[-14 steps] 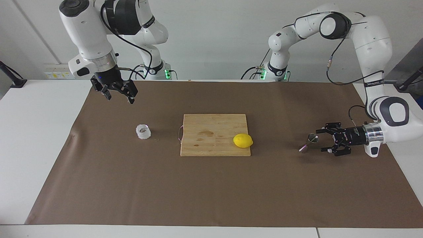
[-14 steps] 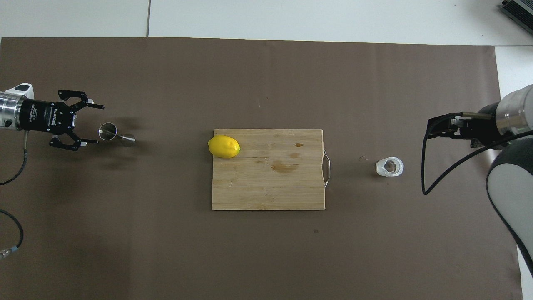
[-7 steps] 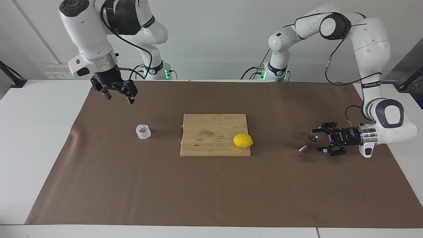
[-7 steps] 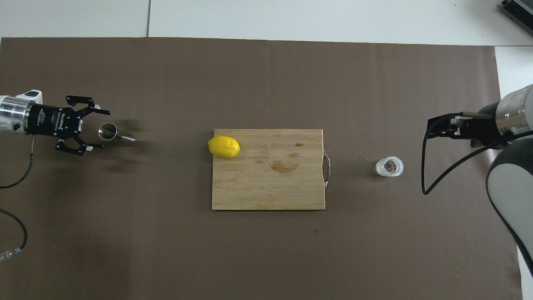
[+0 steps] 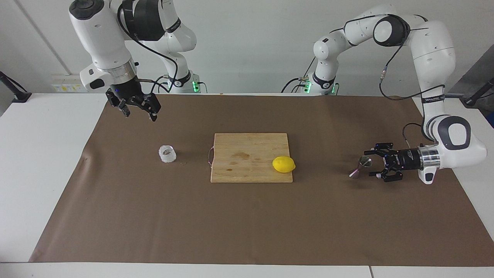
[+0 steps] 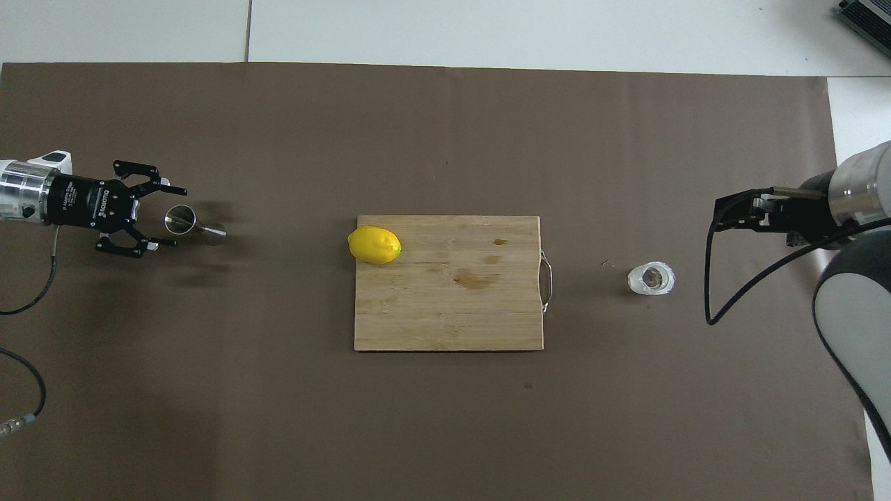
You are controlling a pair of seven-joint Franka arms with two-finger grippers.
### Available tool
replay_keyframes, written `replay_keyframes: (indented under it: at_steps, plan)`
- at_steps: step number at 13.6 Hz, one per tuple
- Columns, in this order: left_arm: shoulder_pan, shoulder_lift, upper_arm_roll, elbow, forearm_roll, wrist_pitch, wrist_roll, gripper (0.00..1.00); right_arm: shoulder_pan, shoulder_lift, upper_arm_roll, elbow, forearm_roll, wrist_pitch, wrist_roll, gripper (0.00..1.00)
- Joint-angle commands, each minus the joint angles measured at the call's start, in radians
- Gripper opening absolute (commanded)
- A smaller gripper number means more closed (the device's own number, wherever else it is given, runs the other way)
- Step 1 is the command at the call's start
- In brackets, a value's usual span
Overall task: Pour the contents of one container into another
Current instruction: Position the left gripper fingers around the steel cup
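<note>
- The left gripper (image 5: 373, 165), fingers apart either side of the jigger (image 5: 360, 166), should close on its upper cup, near the rim.
- The right gripper (image 5: 138, 109) waits, fingers spread, over the mat near the glass tumbler (image 5: 167, 153), which stands well apart from the jigger.

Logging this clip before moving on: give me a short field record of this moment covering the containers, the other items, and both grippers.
pour-from container: small clear faceted glass tumbler, upright on the brown mat, toward the right arm's end
pour-into container: silver metal hourglass jigger, toward the left arm's end
left gripper: low, fingers open around the jigger, not yet gripping
right gripper: open, raised, waiting
other items: yellow lemon on the wooden cutting board, mid-table
</note>
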Motion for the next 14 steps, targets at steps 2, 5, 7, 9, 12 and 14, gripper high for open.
replay_keyframes:
  at_steps: [2,5,7,9,12,14]
  plan:
    - [0.003,-0.006,-0.002,-0.009,-0.012,-0.028,-0.019,0.86,-0.01,0.001,0.005,0.012,0.023,-0.017,-0.025,1.0]
    - [0.004,-0.006,-0.002,-0.009,-0.01,-0.048,-0.019,0.81,-0.01,0.001,0.005,0.012,0.023,-0.017,-0.027,1.0]
    - [0.003,-0.007,0.001,-0.009,-0.001,-0.044,-0.017,0.81,-0.01,0.001,0.005,0.012,0.023,-0.017,-0.027,1.0]
    - [0.004,-0.007,0.0,-0.011,0.01,-0.039,-0.017,0.81,-0.01,0.001,0.003,0.012,0.023,-0.017,-0.027,1.0]
    - [0.004,-0.009,0.001,-0.012,0.011,-0.036,-0.017,0.81,-0.01,0.001,0.005,0.012,0.023,-0.017,-0.027,1.0]
    - [0.004,-0.009,0.001,-0.014,0.019,-0.036,-0.017,0.69,-0.01,0.001,0.005,0.012,0.023,-0.017,-0.025,1.0]
